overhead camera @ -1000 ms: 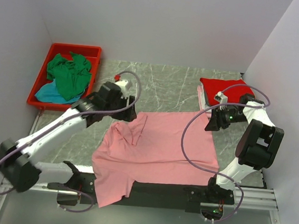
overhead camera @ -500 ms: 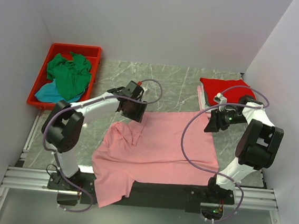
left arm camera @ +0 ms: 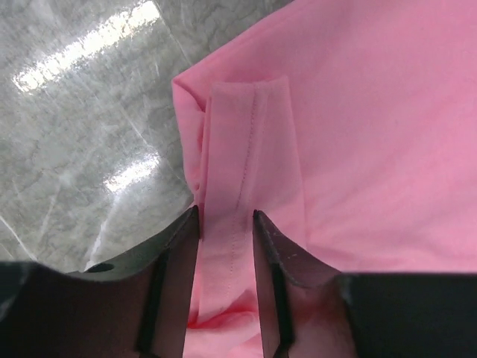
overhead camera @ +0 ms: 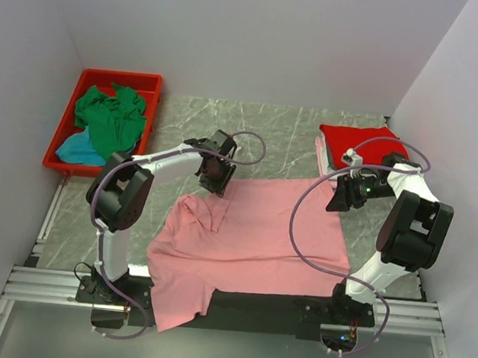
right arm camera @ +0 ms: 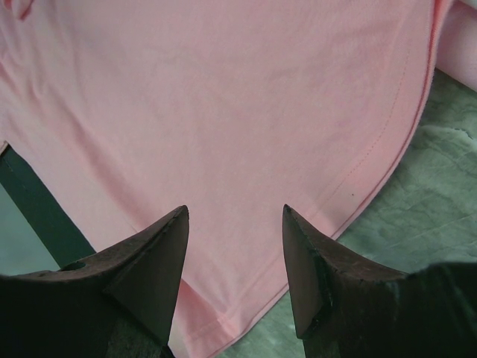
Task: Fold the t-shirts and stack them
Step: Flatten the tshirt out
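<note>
Grey marble table [overhead camera: 277,136] is seen under everything. The left gripper [left arm camera: 225,218] is half closed around a folded sleeve [left arm camera: 250,142] of the pink t-shirt [overhead camera: 259,232], which is spread in the middle of the frame. Whether it is held tight cannot be told. The right gripper [right arm camera: 235,212] is held open and empty over the hem [right arm camera: 387,142]. Both cloth layers should be pinched before anything is lifted.
</note>
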Available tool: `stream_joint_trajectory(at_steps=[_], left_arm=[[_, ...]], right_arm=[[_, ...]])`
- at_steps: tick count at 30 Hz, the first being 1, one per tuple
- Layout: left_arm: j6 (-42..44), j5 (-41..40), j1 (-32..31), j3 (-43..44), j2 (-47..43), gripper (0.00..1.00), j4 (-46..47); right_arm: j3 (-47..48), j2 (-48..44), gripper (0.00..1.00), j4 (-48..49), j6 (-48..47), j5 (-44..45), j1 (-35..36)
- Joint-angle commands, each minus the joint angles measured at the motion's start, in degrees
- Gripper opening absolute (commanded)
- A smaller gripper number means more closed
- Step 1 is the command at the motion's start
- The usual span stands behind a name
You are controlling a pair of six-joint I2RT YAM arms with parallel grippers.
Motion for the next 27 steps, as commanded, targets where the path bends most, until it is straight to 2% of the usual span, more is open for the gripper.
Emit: stream_joint_trajectory(at_steps=[1, 2, 6, 8, 11, 12, 18, 22, 25, 26, 27], left_arm=[[1.0, 0.3, 0.1, 2.3, -1.1, 0.39, -0.3], [1.0, 0.3, 0.0, 2.3, -1.4, 0.39, -0.4], [1.1, 1.2, 0.0, 2.3, -2.4, 0.20, -0.6], [1.0, 1.0, 0.0, 2.4, -2.7, 0.16, -0.8], [0.9, 0.5, 0.0, 2.9, -3.0, 0.02, -1.2], [0.9, 0.3, 0.0, 3.2, -3.3, 0.01, -1.2], [3.6, -6.1, 0.3, 6.9, -4.2, 0.01, -3.4], [7.8, -11.8, 1.7, 13.6, -2.9, 0.00, -4.9], [11.0, -15.8, 3.2, 17.4, -1.3, 0.00, -3.5], [12.3, -19.7, 3.3, 17.8, -0.6, 0.00, -1.0], [16.4, -21.2, 3.3, 18.1, -0.3, 0.00, 0.3]], right_arm=[[-0.3, -0.7, 0.60, 0.1, -1.0, -1.3, -0.3], [-0.2, -0.6, 0.60, 0.1, -1.0, -1.3, -0.3], [0.2, -0.1, 0.60, 0.0, -0.9, -1.4, -0.3], [0.4, -0.1, 0.60, -0.2, -0.8, -1.5, -0.3], [0.2, -0.3, 0.60, -0.2, -0.9, -1.4, -0.3], [0.2, -0.3, 0.60, -0.1, -0.9, -1.3, -0.2], [0.1, 0.0, 0.60, -0.1, -1.0, -0.8, -0.2], [0.8, 0.5, 0.60, -0.3, -0.9, -0.8, -0.2], [1.6, 0.9, 0.60, -0.5, -0.8, -1.3, -0.2], [1.9, 1.1, 0.60, -0.5, -0.6, -1.3, -0.2], [2.1, 1.1, 0.60, -0.6, -0.7, -1.4, -0.2]])
